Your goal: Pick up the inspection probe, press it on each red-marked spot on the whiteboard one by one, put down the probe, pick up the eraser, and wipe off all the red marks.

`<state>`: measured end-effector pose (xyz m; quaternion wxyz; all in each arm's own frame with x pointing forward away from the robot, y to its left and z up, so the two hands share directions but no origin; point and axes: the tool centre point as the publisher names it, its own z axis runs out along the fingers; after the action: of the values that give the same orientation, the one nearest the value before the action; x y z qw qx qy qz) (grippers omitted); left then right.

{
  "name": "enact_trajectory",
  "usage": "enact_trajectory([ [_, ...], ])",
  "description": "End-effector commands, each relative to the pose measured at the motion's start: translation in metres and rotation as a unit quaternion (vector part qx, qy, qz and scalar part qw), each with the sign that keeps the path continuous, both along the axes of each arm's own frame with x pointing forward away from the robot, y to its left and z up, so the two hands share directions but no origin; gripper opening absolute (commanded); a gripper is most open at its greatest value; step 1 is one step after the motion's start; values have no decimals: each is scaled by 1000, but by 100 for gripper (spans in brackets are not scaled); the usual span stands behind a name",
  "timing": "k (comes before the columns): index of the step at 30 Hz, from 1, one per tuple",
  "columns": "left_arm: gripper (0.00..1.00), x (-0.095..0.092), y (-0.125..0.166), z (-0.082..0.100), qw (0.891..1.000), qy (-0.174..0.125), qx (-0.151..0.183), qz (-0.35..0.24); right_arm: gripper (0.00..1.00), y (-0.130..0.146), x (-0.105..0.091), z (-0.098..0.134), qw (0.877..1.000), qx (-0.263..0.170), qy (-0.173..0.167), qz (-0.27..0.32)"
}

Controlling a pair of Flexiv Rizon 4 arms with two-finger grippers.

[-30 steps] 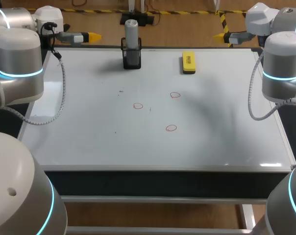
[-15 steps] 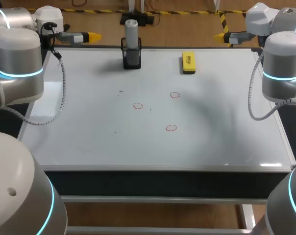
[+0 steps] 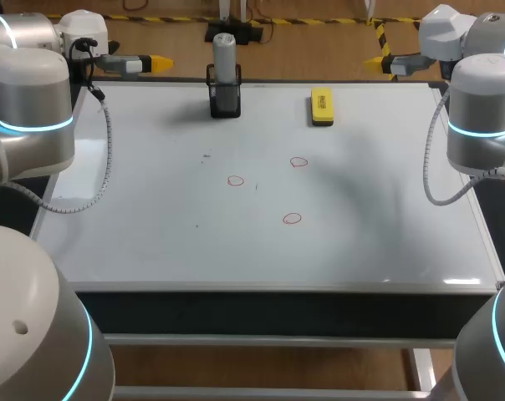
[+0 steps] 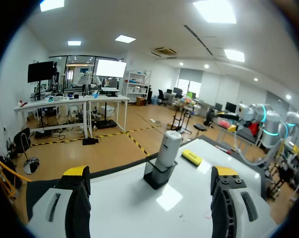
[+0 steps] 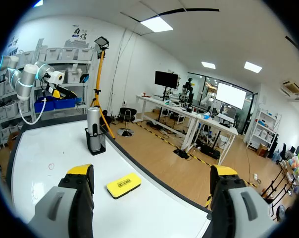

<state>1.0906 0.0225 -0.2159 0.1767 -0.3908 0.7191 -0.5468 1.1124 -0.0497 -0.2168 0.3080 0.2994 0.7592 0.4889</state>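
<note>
With left jaws and right jaws both spread and empty, the inspection probe [image 3: 224, 50], stood upright in its black holder [image 3: 225, 100] at the far edge of the tabletop [image 3: 135, 234], could be toppled, holder included, if gripped off-centre.

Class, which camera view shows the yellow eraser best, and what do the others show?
The right wrist view: the eraser lies close ahead, large, its top face and label plain. The head view shows it whole but small, near the whiteboard's far edge. The left wrist view shows it small, beyond the probe holder.
</note>
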Motion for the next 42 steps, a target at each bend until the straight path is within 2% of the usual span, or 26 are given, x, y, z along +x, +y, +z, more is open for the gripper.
enact_trajectory([
  [1, 100, 0, 0, -1, 1000, -1, -1, 1, 100, 0, 0, 0, 1000, 0, 0, 0],
  [5, 100, 0, 0, -1, 1000, -1, -1, 1, 100, 0, 0, 0, 1000, 0, 0, 0],
  [6, 100, 3, -1, -3, 999, -10, -4, -30, 100, 0, 0, 0, 1000, 0, 0, 0],
  [10, 100, 8, -7, -7, 995, -26, -18, -94, 100, 0, 0, 0, 1000, 0, 0, 0],
  [12, 100, 10, -10, -9, 993, -32, -14, -114, 100, 0, 0, 0, 1000, 0, 0, 0],
  [15, 100, 14, -17, -12, 984, -47, -27, -168, 100, 0, 0, 0, 1000, 0, 0, 0],
  [18, 100, 18, -25, -16, 972, -62, -58, -221, 100, 0, 0, 0, 1000, 0, 0, 0],
  [22, 100, 24, -43, -19, 954, -83, -82, -276, 100, 0, 0, 0, 1000, 0, 0, 0],
  [27, 100, 33, -62, -25, 944, -90, -100, -303, 100, 0, 0, 0, 1000, 0, 0, 0],
  [32, 100, 40, -79, -30, 933, -99, -103, -329, 100, 0, 0, 0, 1000, 0, 0, 0],
  [35, 100, 42, -89, -34, 932, -99, -98, -334, 100, 0, 0, 0, 1000, 0, 0, 0],
  [42, 100, 52, -103, -45, 926, -107, -115, -344, 100, 0, 0, 0, 1000, 0, 0, 0],
])
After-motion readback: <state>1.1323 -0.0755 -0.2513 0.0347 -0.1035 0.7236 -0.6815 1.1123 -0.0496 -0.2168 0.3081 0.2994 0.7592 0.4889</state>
